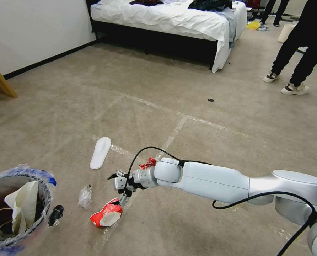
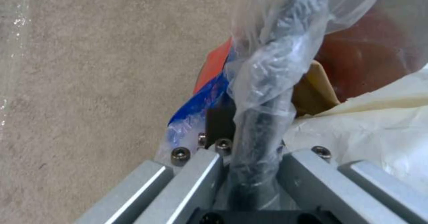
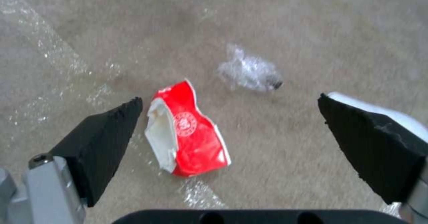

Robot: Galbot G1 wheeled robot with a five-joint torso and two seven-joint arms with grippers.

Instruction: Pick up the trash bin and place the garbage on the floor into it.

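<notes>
Our right gripper [image 3: 229, 117] hangs wide open over the crushed cup [image 3: 189, 130]; our left gripper [image 2: 249, 157] clamps the trash bin [image 1: 16, 209] rim, plastic liner hiding its fingertips.

Even, diffuse indoor lighting; shadows soft and faint. Glare is seen on the tape lines [image 1: 172, 133] of the floor [image 1: 76, 106]. Head view is sharp, with bowing at the edges. Both wrist views are soft; the bag [image 2: 272, 50] is blurred close-up.
</notes>
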